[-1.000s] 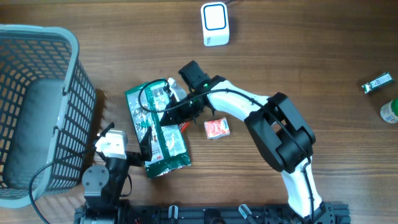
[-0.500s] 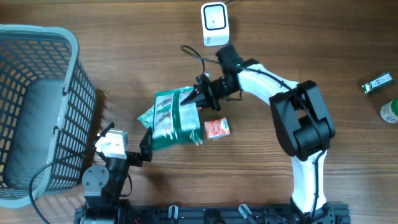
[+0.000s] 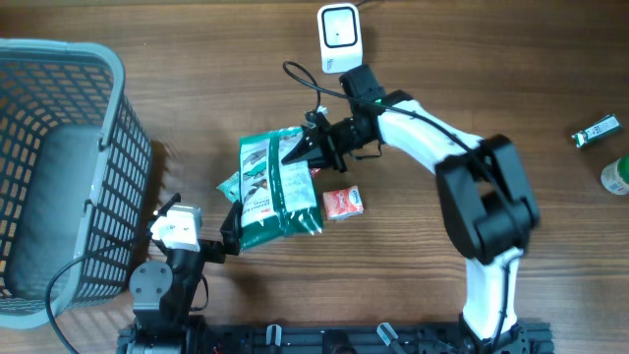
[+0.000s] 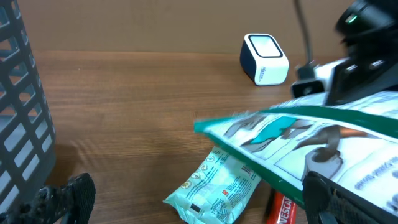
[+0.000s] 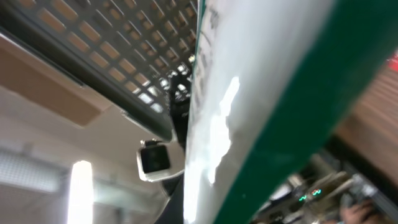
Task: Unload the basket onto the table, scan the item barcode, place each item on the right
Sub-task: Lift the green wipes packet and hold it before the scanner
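Left gripper point(image 3: 229, 232) hung released at the near left, fingers spread wide and holding nothing, just near of the bag point(image 3: 280, 187); the bag was mid-table, tilted and apparently lifted off the wood, over a pale packet point(image 4: 217, 186) and nearer than the scanner point(image 3: 339, 37); the right gripper point(image 3: 300, 149) was clenched on the bag's far right edge, its wrist view filled by glossy green-and-white film.

By my judgement the bag would handle as light and soft: a thin printed pouch that sags and swings from a one-edge pinch; the film looked shiny, so likely slippery, and apt to crease or glare across a barcode; nothing suggested it was fragile. The sealed edge seam seemed the best hold, stiffer than the belly and clear of the print; where the barcode sat could not be told from these views.

From the left: a grey basket point(image 3: 61, 49) took the left side, a dark lining inside; the table point(image 3: 197, 79) was flat brown wood grain, matte and even; a red packet point(image 3: 343, 202) lay just right of the bag; the scanner stood at the far middle, apart from the bag; well to the right lay a small wrapped item point(image 3: 597, 130) and, at the edge, something green-topped point(image 3: 617, 175), too cropped to name.
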`<state>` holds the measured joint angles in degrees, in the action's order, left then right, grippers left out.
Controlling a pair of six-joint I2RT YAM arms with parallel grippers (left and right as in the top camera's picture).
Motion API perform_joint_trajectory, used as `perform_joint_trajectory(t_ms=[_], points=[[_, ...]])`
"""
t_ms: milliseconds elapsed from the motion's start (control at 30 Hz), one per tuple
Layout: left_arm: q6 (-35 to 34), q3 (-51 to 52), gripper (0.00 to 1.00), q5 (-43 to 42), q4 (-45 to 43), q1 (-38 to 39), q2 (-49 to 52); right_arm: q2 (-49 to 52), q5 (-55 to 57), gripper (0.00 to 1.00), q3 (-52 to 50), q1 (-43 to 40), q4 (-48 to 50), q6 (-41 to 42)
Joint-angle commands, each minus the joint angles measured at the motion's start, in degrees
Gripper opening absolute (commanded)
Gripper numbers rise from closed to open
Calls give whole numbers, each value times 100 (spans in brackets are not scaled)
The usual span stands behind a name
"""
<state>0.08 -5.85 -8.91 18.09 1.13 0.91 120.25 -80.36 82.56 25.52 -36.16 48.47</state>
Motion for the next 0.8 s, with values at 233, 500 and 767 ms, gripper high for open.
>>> perform_joint_trajectory(t_ms=[233, 500, 767], points=[[-57, 24, 100, -48, 2, 15, -9, -2417, 6277, 4, 35, 70, -1775, -3960], [-55, 24, 100, -48, 2, 15, -9, -2420, 9280, 5, 35, 70, -1604, -4487], [-57, 24, 100, -50, 2, 15, -9, -2092, 12500, 5, 33, 70, 278, -5254]])
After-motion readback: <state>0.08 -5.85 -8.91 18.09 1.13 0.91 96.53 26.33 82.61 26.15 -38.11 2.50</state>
